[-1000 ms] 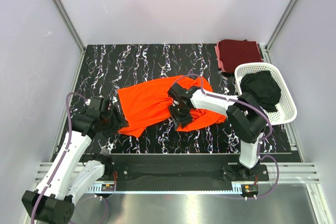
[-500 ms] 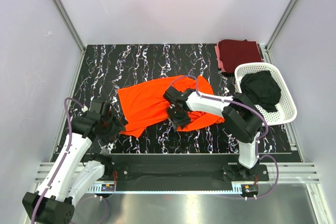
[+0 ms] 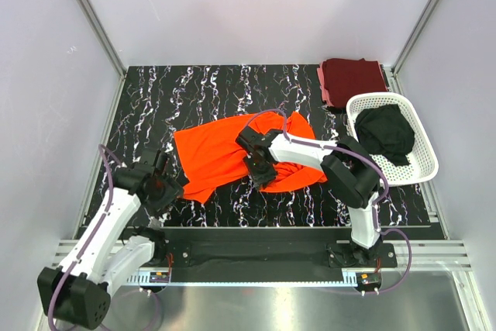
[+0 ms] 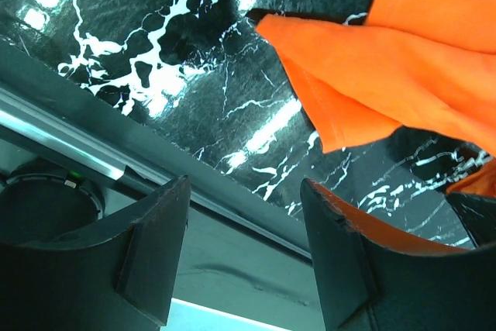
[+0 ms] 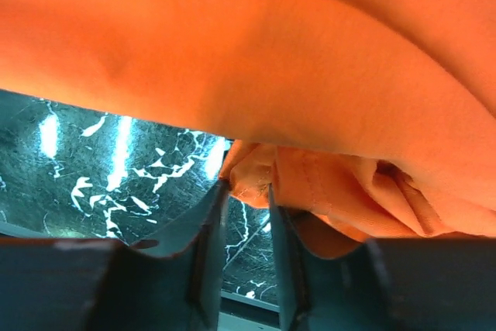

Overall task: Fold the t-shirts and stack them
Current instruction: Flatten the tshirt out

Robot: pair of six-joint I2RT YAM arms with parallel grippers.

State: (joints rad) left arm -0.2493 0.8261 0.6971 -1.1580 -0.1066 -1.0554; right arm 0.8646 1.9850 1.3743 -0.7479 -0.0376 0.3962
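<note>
- The orange t-shirt [image 3: 221,156] lay mid-bench [image 3: 194,98], flat on its left and bunched on its right. It was judged not yet folded.
- The right jaws stood narrow, closing on a bunched edge of the orange cloth, probably to drag that side flat before folding.
- The left jaws stood wide and empty just beside the shirt's near-left corner, probably ready to pin or take it.
- The right arm [image 3: 310,151] reached leftward, low over the shirt.
- The left arm [image 3: 108,218] angled in over the bench's near edge.
- The maroon t-shirt [image 3: 353,79] lay folded at the far right.
- The black t-shirt [image 3: 385,131] sat in the white basket [image 3: 422,170].
</note>
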